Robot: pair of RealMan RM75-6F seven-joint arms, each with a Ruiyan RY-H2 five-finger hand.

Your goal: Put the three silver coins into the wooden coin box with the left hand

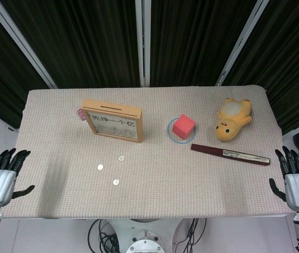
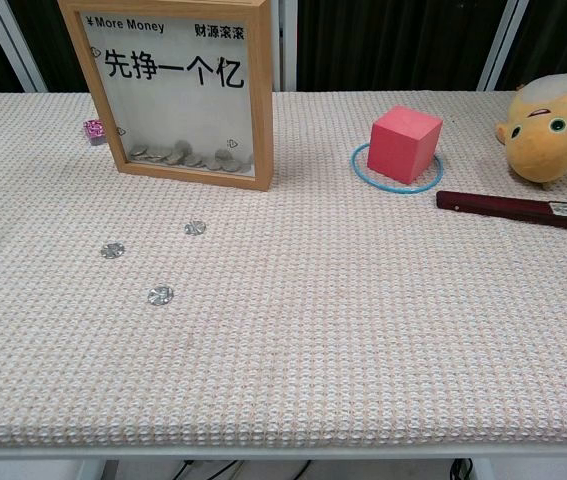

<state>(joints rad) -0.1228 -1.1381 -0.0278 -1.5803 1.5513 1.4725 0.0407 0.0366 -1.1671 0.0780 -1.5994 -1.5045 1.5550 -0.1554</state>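
Three silver coins lie flat on the cloth in front of the box: one nearest it, one to the left, one closest to the front edge. The wooden coin box stands upright at the back left, with a slot on top and several coins behind its clear front. My left hand hangs open off the table's left edge, far from the coins. My right hand is open beyond the right edge. Neither hand shows in the chest view.
A red cube sits inside a blue ring. A yellow plush toy lies at the back right, a dark red folded fan in front of it. A small pink object is left of the box.
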